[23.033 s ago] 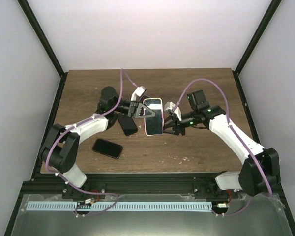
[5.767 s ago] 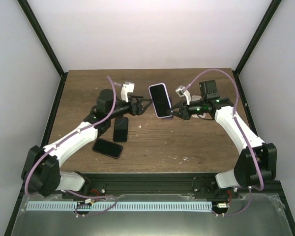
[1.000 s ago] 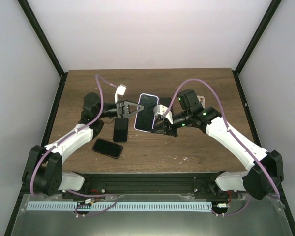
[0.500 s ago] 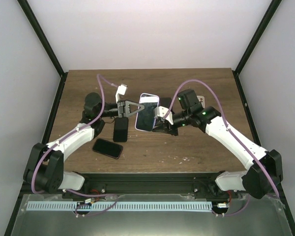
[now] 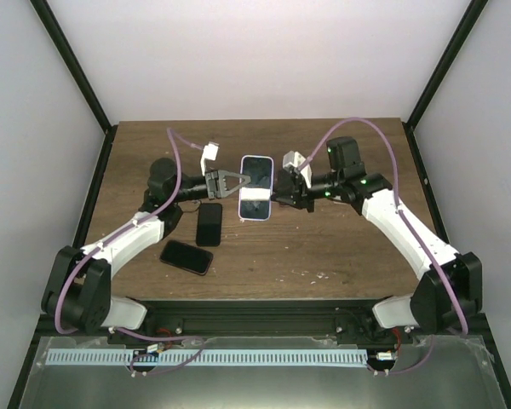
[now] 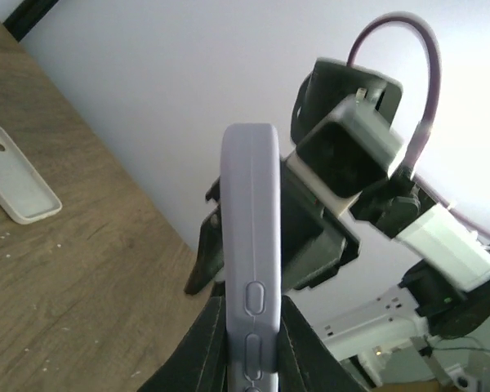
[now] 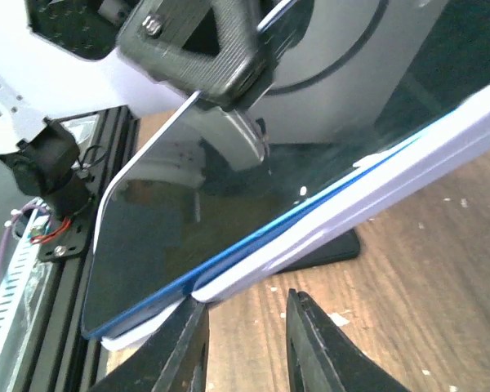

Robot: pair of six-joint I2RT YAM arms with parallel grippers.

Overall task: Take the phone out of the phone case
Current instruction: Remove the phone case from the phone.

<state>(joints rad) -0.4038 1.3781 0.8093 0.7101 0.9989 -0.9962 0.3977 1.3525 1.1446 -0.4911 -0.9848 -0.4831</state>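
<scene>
Two black fingers [image 6: 198, 363] of the left gripper [image 5: 237, 182] are clenched on the phone case [image 6: 249, 212]. In the left wrist view they grip its lavender, button-lined edge from both sides and hold it up off the table [image 5: 324, 256]. The phone [image 7: 188, 204] sits in that case. Its dark screen faces up, and its blue rim shows just above the case's pale rim.

Across the case from those jaws, the right gripper [image 5: 279, 198] meets the opposite long edge. In its own wrist view its jaws stand narrowly parted, with only bare wood showing between the two fingers [image 7: 188, 347]. The case rim runs just past their tips, and its rounded corner lies just to one side of them. We cannot tell whether the tips touch the rim.

Below the held case a dark phone [image 5: 209, 224] lies flat on the wood near the left jaws. A second dark phone [image 5: 186, 256] lies farther out, on the side toward the arm bases. Well beyond the left jaws, the left wrist view shows a spare white case [image 6: 16, 184] lying flat on the table with its camera cut-out visible.
</scene>
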